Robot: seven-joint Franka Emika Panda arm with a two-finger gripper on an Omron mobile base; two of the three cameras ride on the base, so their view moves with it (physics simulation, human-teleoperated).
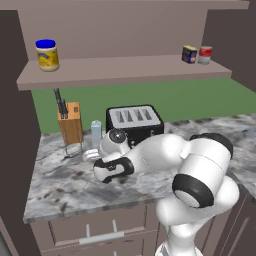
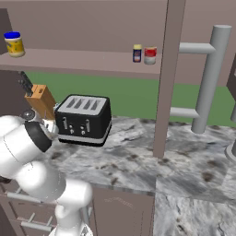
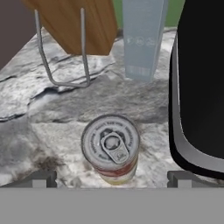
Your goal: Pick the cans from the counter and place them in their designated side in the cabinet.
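Round can (image 3: 111,148): upright on the counter (image 3: 52,144), pull-tab lid up, between the wide-spread tips of the claw (image 3: 111,178), untouched. Toaster (image 3: 201,87) just beside it; knife block (image 3: 72,24) on a wire stand and a pale carton (image 3: 142,39) beyond. Blue can (image 1: 189,54): on the cabinet shelf (image 1: 125,67), right end, beside a red-and-white can (image 1: 205,54). Yellow jar (image 1: 47,55): shelf, left end.

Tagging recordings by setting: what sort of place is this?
A rendered kitchen, most likely: a marbled counter carrying a black toaster and a wooden knife block, with a wall cabinet holding tins above.
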